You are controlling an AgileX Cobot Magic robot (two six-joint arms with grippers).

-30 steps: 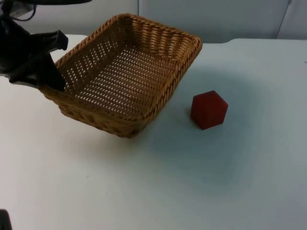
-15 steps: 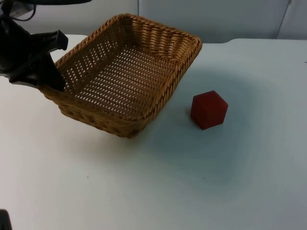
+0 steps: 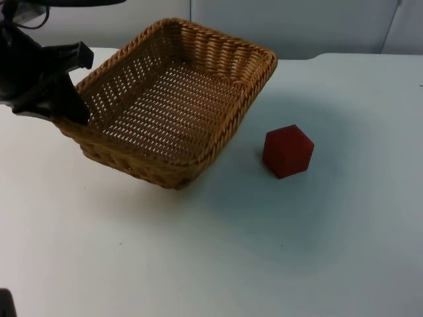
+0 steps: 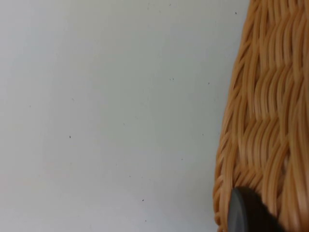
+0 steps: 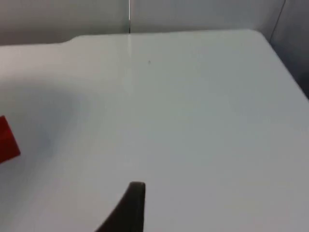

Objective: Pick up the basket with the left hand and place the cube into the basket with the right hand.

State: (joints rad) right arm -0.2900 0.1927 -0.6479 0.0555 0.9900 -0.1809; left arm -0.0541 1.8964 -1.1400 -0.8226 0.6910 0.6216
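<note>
The wicker basket [image 3: 175,105] hangs tilted over the white table [image 3: 264,251], its left rim raised and its near right corner lowest, a shadow beneath it. My left gripper [image 3: 63,99] is clamped on the basket's left rim, one finger over the outer wall and the other inside. In the left wrist view the woven outer wall of the basket [image 4: 263,121] rises beside bare table [image 4: 106,111], with my black fingertip [image 4: 246,212] pressed against the weave.

The red cube [image 3: 287,151] sits on the table just to the right of the basket's near right corner, apart from it, standing with one corner toward the camera. Nothing lies in the basket; its open-weave floor is bare.

In the right wrist view, one edge of the red cube [image 5: 7,140] shows on the table [image 5: 193,121], well apart from my black fingertip [image 5: 133,203]. My right gripper waits off to the right of the cube; I cannot tell whether it is released or clenched. The grey partition wall [image 3: 297,23] closes the table's far edge.
</note>
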